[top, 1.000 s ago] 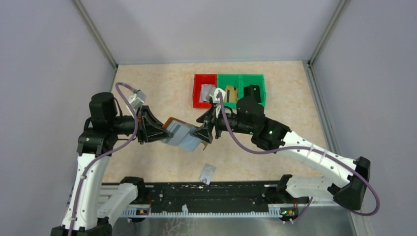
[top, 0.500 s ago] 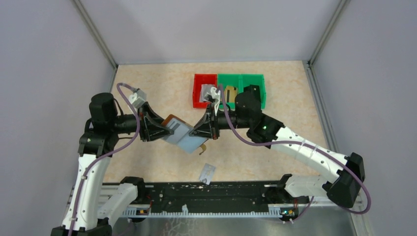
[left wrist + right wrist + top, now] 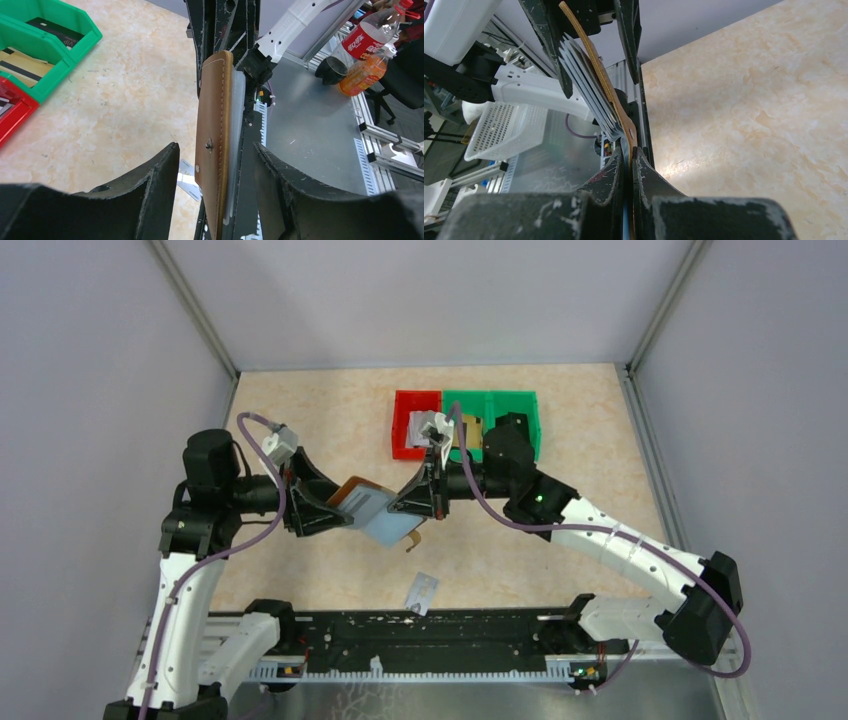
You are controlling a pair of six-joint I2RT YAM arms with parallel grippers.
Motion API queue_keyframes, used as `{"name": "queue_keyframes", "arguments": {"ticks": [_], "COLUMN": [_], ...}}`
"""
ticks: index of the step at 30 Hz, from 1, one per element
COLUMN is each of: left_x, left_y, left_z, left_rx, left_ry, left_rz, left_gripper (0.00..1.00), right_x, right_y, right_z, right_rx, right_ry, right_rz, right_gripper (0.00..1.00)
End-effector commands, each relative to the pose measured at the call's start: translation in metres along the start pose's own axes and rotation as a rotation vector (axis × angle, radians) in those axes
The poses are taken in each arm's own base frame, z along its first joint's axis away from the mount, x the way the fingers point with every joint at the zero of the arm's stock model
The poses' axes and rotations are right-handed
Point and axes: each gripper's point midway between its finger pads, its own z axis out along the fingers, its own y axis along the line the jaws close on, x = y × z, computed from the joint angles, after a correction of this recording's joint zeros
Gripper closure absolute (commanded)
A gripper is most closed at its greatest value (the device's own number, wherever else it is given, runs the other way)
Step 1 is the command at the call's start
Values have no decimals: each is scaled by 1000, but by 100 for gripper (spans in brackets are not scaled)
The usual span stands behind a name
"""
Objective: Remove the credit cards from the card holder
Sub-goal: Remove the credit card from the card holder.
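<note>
Held the card holder (image 3: 350, 488) clear of the table (image 3: 300, 410), in the air on the near side of the red bin (image 3: 403, 410), with its pale plastic sleeves (image 3: 385, 522) fanned open. Kept the right gripper (image 3: 629, 152) with jaws closed tight on the holder's leather edge, perhaps with a sleeve edge pinched in as well. Spread the jaws of the left gripper (image 3: 216, 160) within the last second to stand either side of the holder, with a gap on both flanks instead of the closer hold of a second before. Kept the right gripper nearly in place over the same second and turned it slightly. Judged the holder's weight as passed wholly to the right jaws, freeing the left to take a fresh hold on a card and pull. Noted a loose card (image 3: 424, 590) already flat on the table, farther from the red bin than the holder. Took any others as not yet out.
</note>
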Motion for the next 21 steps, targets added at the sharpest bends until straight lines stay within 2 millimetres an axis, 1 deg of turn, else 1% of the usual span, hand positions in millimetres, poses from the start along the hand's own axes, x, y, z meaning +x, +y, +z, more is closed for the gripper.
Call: {"name": "queue_keyframes", "arguments": {"ticks": [1,8,14,18,21], "left_x": [-3,-5,-5,-4,0], "left_y": [-8,-12,-8,-18,-21], "left_z": [0,0,0,0,1], "left_rx": [43,63,46,108,131], "left_ry": [-2,-2,-4,-8,-9], "left_rz": [17,19,13,-30,-61], "left_gripper": [39,43,48,47,46], "right_x": [-27,-25,-27,-27,-28], "right_y": [14,10,12,10,10], "right_z": [-5,-5,-5,-3,-1], "right_rx": [-45,-34,-38,-33,-41], "right_ry": [-82,-68,-70,-63,-62], "right_rz": [-56,-38,-25,-6,8], "right_gripper": [100,100,100,100,100]}}
